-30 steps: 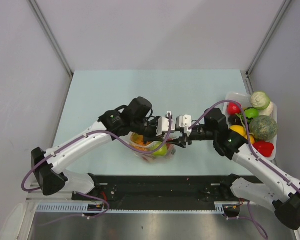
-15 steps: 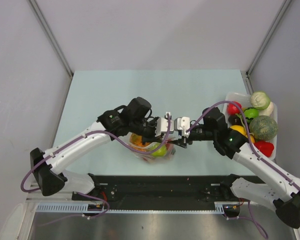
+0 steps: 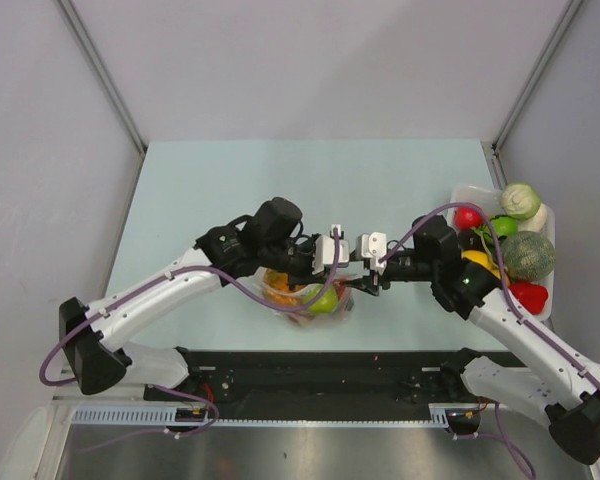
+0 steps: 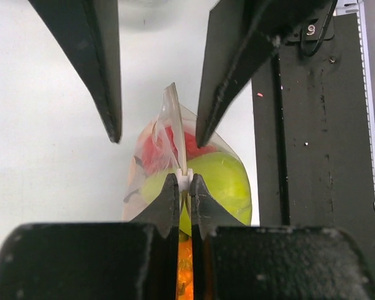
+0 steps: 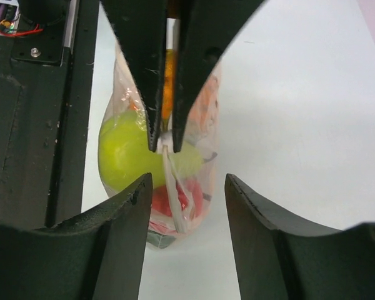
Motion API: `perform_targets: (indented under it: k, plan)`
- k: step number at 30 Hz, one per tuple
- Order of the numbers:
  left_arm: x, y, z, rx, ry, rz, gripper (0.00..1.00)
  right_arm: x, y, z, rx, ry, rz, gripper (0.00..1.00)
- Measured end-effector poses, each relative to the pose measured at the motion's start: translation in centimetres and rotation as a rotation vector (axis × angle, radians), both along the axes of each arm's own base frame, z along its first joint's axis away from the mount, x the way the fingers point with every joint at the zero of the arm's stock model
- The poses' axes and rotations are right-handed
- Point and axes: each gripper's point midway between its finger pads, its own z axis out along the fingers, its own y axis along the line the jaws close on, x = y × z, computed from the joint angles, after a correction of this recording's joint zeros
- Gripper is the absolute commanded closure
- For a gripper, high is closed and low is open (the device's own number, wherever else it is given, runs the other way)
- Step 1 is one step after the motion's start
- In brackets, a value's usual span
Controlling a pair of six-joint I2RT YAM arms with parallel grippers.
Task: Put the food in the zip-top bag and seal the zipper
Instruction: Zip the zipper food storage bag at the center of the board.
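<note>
L gripper was clamped tight on the bag's top edge, pinching the white bit of the zipper. R gripper was apart, w/ a wide gap and one finger on each side of that same edge, not touching it as far as the wrist views showed. Bag sat on the table near its front edge, btwn the two grippers, w/ food inside: green apple, plus red & orange bits. Key relation: the zipper stood up on edge and ran along the line from L's pinch toward R gripper. So R was nearer the free stretch; prob. it needed to close on the strip and slide away from L to seal. Couldn't tell how much was pressed shut.
</note>
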Motion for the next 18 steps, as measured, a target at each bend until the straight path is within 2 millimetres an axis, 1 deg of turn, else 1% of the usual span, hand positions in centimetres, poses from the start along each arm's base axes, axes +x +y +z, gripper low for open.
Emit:
perform_targets:
  k: [3, 7, 10, 11, 13, 14, 16, 17, 18]
  plan:
    - [0.0, -0.1, 0.0, -0.012, -0.006, -0.003, 1.00, 0.2, -0.5, 0.4, 0.016, -0.001, -0.009, 0.43]
    - [-0.2, -0.1, 0.2, -0.028, -0.012, -0.009, 1.00, -0.6, -0.7, 0.9, 0.036, -0.009, 0.012, 0.44]
    - [-0.2, -0.3, 0.4, -0.045, -0.017, -0.017, 1.00, -0.9, -0.6, 0.9, 0.040, -0.004, 0.028, 0.46]
    - [-0.2, -0.4, 0.4, -0.048, -0.018, -0.018, 1.00, -0.9, -0.6, 0.8, 0.040, -0.002, 0.033, 0.48]
    - [-0.3, -0.4, 0.5, -0.052, -0.019, -0.020, 1.00, -1.1, -0.4, 0.8, 0.041, 0.000, 0.044, 0.53]
    - [-0.3, -0.4, 0.4, -0.053, -0.018, -0.022, 1.00, -1.2, -0.3, 0.7, 0.041, 0.001, 0.048, 0.60]
    - [-0.3, -0.4, 0.5, -0.055, -0.018, -0.024, 1.00, -1.3, 0.0, 0.6, 0.039, 0.004, 0.058, 0.68]
    - [-0.3, -0.5, 0.5, -0.057, -0.019, -0.024, 1.00, -1.3, 0.1, 0.3, 0.035, 0.014, 0.062, 0.78]
    - [-0.3, -0.5, 0.5, -0.059, -0.021, -0.024, 1.00, -1.3, 0.2, 0.2, 0.032, 0.016, 0.063, 0.85]
